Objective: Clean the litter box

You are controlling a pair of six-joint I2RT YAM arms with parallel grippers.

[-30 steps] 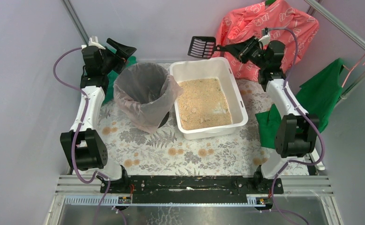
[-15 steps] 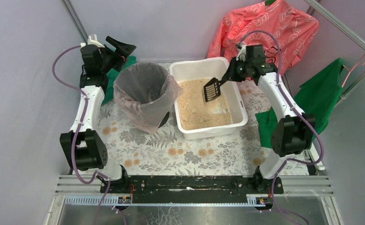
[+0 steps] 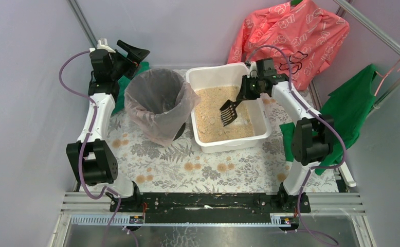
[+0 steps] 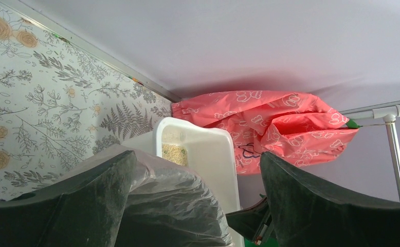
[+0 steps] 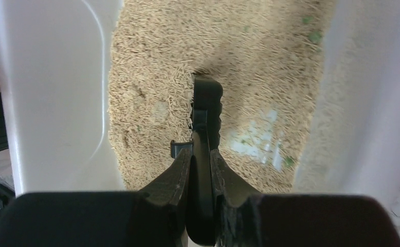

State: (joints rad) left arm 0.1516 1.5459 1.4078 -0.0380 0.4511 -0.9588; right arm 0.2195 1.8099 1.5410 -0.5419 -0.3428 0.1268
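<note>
The white litter box (image 3: 230, 144) stands at the table's back centre, holding tan granules (image 3: 212, 119). My right gripper (image 3: 250, 86) reaches over its far right corner, shut on the handle of a black slotted scoop (image 3: 228, 113) whose blade is tilted down into the litter. In the right wrist view the fingers clamp the scoop handle (image 5: 206, 110) edge-on at the gripper (image 5: 200, 152), above granules (image 5: 157, 56) with green specks (image 5: 314, 37) and a bare patch (image 5: 259, 138). My left gripper (image 3: 131, 53) stands open and empty, high behind the bin; its wrist view shows the litter box (image 4: 214, 150).
A round black bin with a clear bag (image 3: 158, 99) touches the litter box's left side. A pink garment (image 3: 295, 31) hangs at the back right. Green cloths (image 3: 349, 105) lie at the right and behind the bin. A metal rail (image 3: 378, 36) crosses the right corner.
My right arm swung the scoop from high behind the litter box down into the granules, then pulled it a little nearer. The left arm barely moved.
</note>
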